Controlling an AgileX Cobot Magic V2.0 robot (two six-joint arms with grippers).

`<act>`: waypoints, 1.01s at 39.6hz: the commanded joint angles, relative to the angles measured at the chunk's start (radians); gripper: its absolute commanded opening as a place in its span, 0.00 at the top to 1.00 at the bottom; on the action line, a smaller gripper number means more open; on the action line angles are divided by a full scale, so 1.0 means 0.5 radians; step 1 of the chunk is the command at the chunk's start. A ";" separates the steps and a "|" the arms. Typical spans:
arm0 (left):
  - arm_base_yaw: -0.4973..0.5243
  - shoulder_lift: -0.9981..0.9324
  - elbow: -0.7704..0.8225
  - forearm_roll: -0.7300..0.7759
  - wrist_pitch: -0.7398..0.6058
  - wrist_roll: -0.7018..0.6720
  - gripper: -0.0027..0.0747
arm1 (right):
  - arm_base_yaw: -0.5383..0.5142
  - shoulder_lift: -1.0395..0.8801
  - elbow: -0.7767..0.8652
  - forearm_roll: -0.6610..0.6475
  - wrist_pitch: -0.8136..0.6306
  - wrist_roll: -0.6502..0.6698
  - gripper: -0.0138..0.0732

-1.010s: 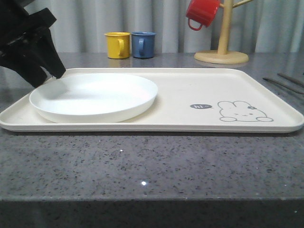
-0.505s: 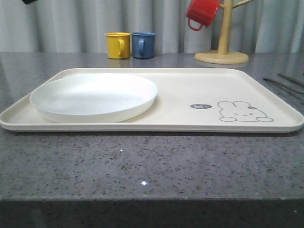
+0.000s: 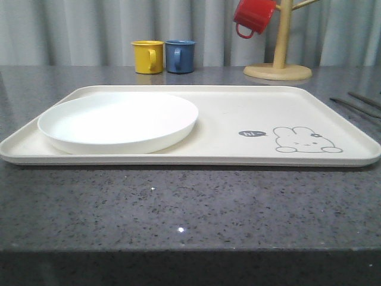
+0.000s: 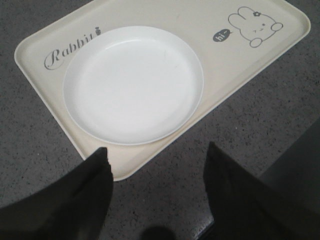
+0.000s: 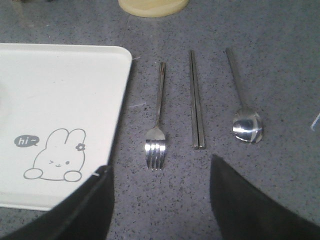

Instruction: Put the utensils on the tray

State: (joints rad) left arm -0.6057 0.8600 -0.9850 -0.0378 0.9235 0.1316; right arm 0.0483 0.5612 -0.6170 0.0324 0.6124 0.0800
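Observation:
The cream tray (image 3: 238, 113) with its grey bunny lies across the grey counter. To its right, on the bare counter, a fork (image 5: 158, 110), a pair of chopsticks (image 5: 196, 100) and a spoon (image 5: 242, 105) lie side by side; thin utensils (image 3: 351, 106) show at the right edge of the front view. My right gripper (image 5: 160, 162) hangs open above the fork's tines, beside the tray (image 5: 60, 90), holding nothing. My left gripper (image 4: 157, 147) is open and empty, high over the counter at a corner of the tray (image 4: 200, 20).
A round white plate (image 3: 119, 122) sits on the tray's left half, also seen from above (image 4: 132, 85). Behind the tray stand a yellow mug (image 3: 147, 56), a blue mug (image 3: 180, 56) and a wooden mug tree (image 3: 278, 59) carrying a red mug (image 3: 253, 16).
One second ago the left gripper stood at the plate's left edge in the front view; it has since lifted out of that view. The plate and tray stay put.

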 commanded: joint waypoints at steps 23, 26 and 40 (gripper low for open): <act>-0.015 -0.194 0.070 -0.010 -0.142 -0.026 0.49 | 0.033 0.285 -0.241 -0.019 0.077 -0.013 0.32; -0.015 -0.194 0.070 -0.010 -0.145 -0.026 0.50 | 0.045 0.455 -0.347 -0.021 0.197 -0.013 0.32; -0.015 -0.194 0.070 -0.010 -0.155 -0.026 0.59 | 0.045 1.265 -0.892 -0.021 0.628 -0.013 0.32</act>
State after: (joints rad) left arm -0.6057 0.7679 -0.9254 -0.0378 0.9196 0.1293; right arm 0.0698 1.1279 -0.9811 0.0324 0.9301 0.0800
